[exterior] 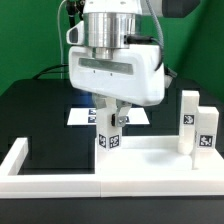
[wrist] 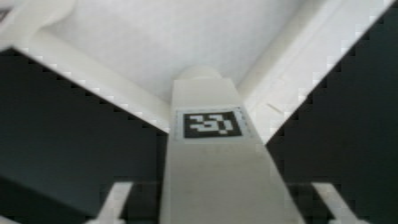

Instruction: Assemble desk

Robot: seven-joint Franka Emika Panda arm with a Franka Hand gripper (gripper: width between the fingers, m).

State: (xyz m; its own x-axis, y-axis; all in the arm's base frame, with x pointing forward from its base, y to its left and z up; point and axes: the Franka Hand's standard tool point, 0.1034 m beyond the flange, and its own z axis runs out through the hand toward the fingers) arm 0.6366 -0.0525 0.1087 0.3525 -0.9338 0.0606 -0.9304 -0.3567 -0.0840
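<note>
A white block leg [exterior: 108, 141] with black-and-white tags stands upright at the near middle, beside the rim of the white tray-like desk top [exterior: 150, 155]. My gripper [exterior: 110, 128] hangs straight over it, its fingers down on either side of the leg. In the wrist view the leg [wrist: 215, 150] runs up between my fingers [wrist: 118, 203], and the gripper [wrist: 219, 205] is closed on it. The wide white surface behind the leg in that view is the desk top [wrist: 178, 30]. Two more legs [exterior: 190, 120] [exterior: 206, 132] stand upright at the exterior view's right.
The marker board [exterior: 85, 116] lies flat on the black table behind the gripper. A long white border bar [exterior: 20, 158] runs along the exterior view's left and front.
</note>
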